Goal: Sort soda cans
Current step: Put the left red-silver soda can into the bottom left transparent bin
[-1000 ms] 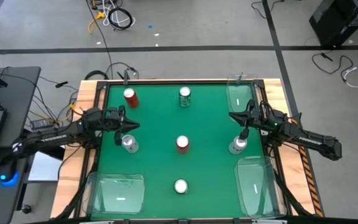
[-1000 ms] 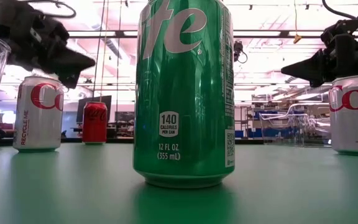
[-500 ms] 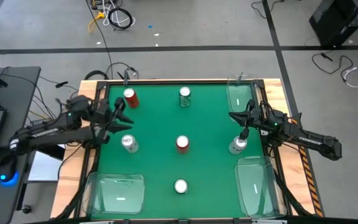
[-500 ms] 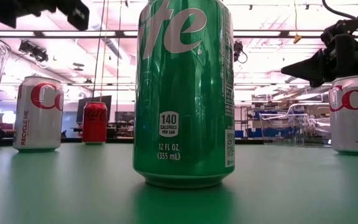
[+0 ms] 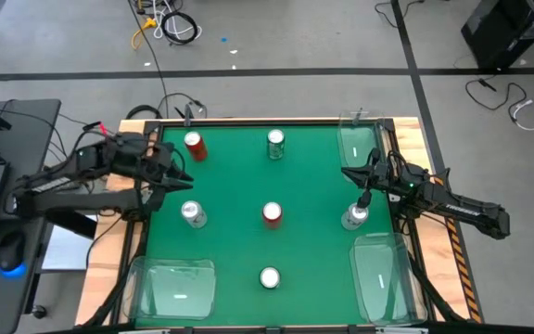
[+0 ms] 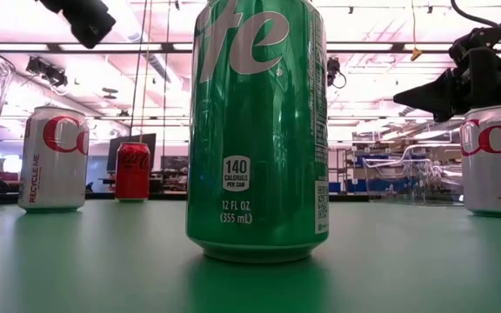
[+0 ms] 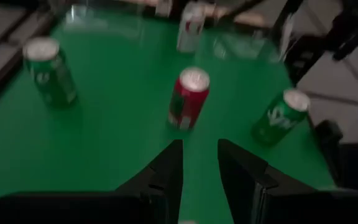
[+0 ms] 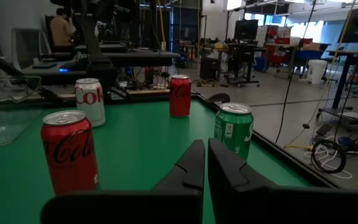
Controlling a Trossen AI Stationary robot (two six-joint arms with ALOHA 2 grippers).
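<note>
Left hand (image 5: 176, 167) hovered narrowly parted between red can (image 5: 194, 145) and silver can (image 5: 191, 214); right hand (image 5: 363, 197) shut, empty; widen before descending.

Six upright cans are spread over the mat: red (image 5: 195, 145) at eleven, green (image 5: 275, 142) at twelve, silver (image 5: 192, 213) at nine, red (image 5: 272, 213) central, silver (image 5: 354, 217) at three, green (image 5: 269, 277) at six.

glossy metal cans (image 6: 257, 130), matt green table (image 5: 239, 186)

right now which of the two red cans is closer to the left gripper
The red can at the table's far left corner, just beside the left gripper. The other red can stands at the centre of the green table, clearly farther off.
</note>
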